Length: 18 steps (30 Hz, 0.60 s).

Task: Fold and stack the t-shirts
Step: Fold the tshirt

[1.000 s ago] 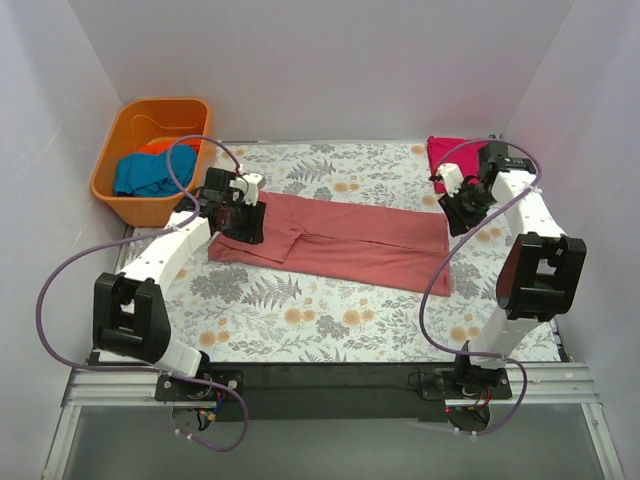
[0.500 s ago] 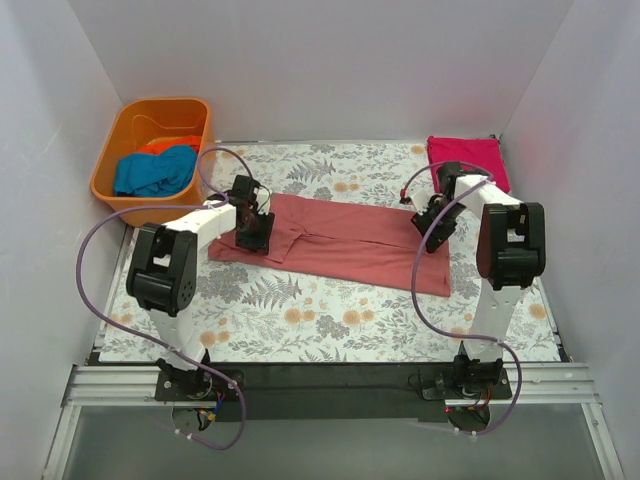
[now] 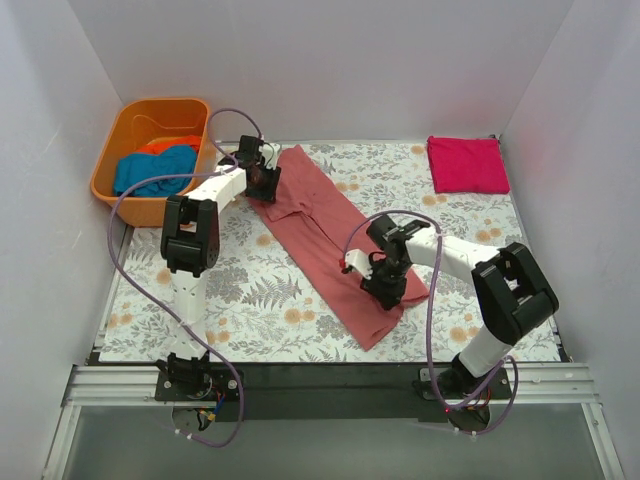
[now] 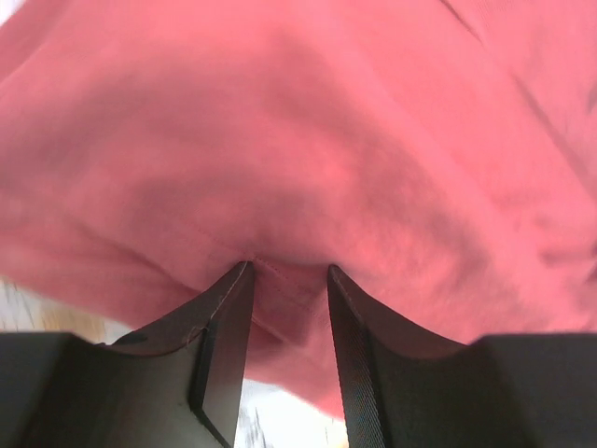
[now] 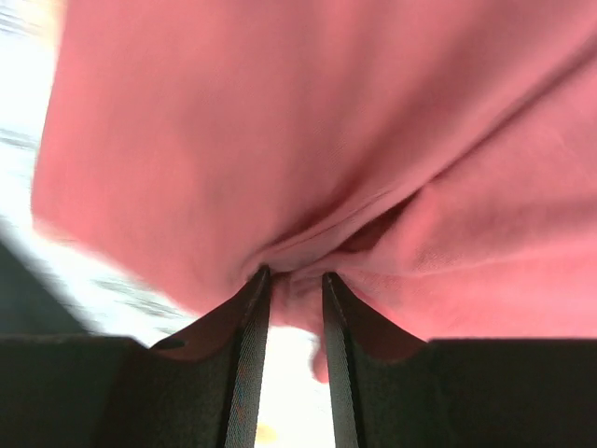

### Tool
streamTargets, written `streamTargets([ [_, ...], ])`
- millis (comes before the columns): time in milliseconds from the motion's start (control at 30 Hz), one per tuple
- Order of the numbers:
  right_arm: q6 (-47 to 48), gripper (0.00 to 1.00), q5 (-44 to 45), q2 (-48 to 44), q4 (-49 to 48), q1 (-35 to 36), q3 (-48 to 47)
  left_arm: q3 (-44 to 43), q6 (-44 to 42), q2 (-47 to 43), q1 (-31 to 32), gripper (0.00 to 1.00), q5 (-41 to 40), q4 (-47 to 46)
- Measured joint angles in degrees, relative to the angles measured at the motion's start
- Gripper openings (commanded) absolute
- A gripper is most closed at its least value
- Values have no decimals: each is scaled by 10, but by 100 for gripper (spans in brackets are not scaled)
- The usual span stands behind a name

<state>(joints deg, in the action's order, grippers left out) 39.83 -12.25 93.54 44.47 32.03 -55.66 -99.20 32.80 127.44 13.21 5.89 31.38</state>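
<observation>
The brick-red t-shirt [image 3: 330,235] lies as a long diagonal strip on the floral table, from far left to near right. My left gripper [image 3: 262,181] is shut on its far end, with red cloth [image 4: 280,168] pinched between the fingers. My right gripper [image 3: 384,285] is shut on its near end, with a fold of red cloth [image 5: 308,187] between the fingers. A folded magenta-pink t-shirt [image 3: 467,164] lies flat at the far right. Teal-blue [image 3: 150,170] and orange [image 3: 165,145] t-shirts lie in the tub.
The orange plastic tub [image 3: 132,118] stands at the far left corner, off the table cloth. White walls close in the left, back and right. Purple cables loop from both arms. The black rail [image 3: 320,380] runs along the near edge.
Both grippers have swung the red t-shirt from lying crosswise to a diagonal: the left end went toward the far side, the right end toward the near side and the middle.
</observation>
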Motion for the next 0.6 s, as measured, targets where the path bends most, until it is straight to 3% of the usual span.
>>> streamTargets([
  [100, -31, 35, -54, 0, 35, 46, -25, -66, -2, 35, -1, 38, 18, 0],
  [200, -38, 35, -57, -5, 49, 26, -66, -72, -2, 17, -1, 39, 35, -1],
  [467, -4, 27, -5, 8, 39, -45, -82, 24, 17, -109, 10, 38, 77, -8],
  [600, 8, 26, 13, 33, 29, -45, -63, 45, 31, -115, 35, 38, 85, -13],
])
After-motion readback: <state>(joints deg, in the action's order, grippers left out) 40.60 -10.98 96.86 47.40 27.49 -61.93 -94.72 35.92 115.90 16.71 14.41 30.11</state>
